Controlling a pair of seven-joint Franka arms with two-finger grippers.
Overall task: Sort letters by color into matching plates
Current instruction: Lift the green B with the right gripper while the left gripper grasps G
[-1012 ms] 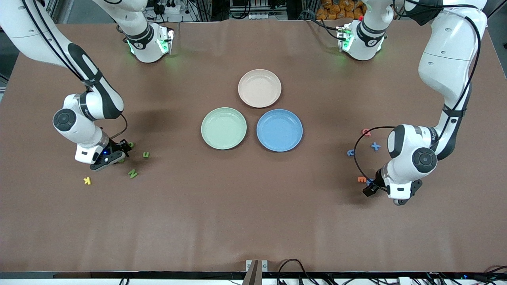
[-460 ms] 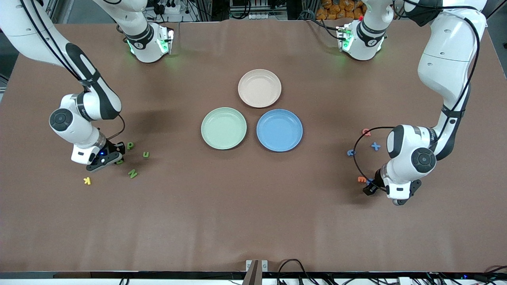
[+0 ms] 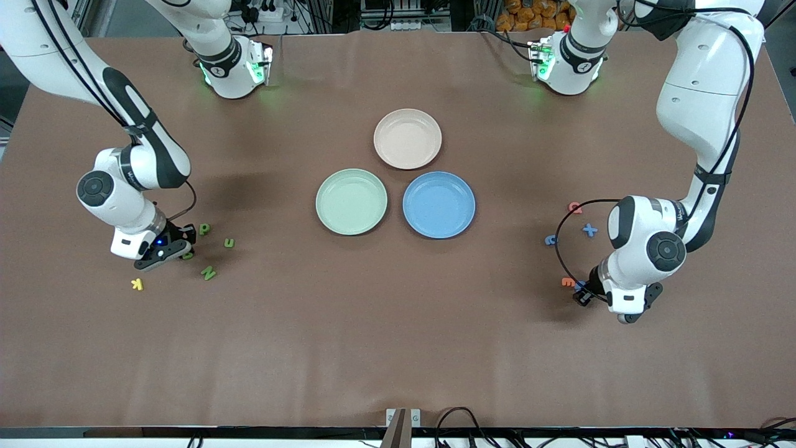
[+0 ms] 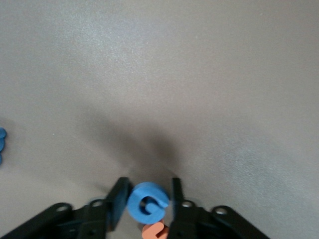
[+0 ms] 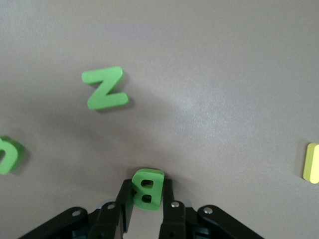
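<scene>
Letters of small flat foam lie in two clusters near the opposite end edges of the brown tabletop (image 3: pixel 398 348), both plates still empty. Toward the right arm's end, the right gripper (image 3: pixel 176 247) is down at the table with its fingers pressed onto a green letter B (image 5: pixel 147 188), which lies flat between them. Toward the left arm's end, the left gripper (image 3: pixel 583 296) brackets a blue letter G (image 4: pixel 146 202), its fingers close on either side; whether they already pinch it I cannot tell.

The G is the riskier pick, I judge: an orange foam letter (image 4: pixel 153 231) lies touching it between the fingers and could be dragged up or ride along to the round blue plastic plate (image 3: pixel 439 205). The B is held by thin edges and might twist or slip out on the way to the round pale green plastic plate (image 3: pixel 351 201).

Near the right gripper lie a green Z-shaped letter (image 5: pixel 105 89), a green P (image 3: pixel 204 229), a green U (image 3: pixel 229 242) and a yellow letter (image 3: pixel 137 284). By the left arm lie a blue X (image 3: pixel 589 230), another blue letter (image 3: pixel 550 240) and a pink-red letter (image 3: pixel 576 208). A beige-pink plate (image 3: pixel 407 139) sits close to both target plates, nearer the robots' bases; a careless drop could land there.
</scene>
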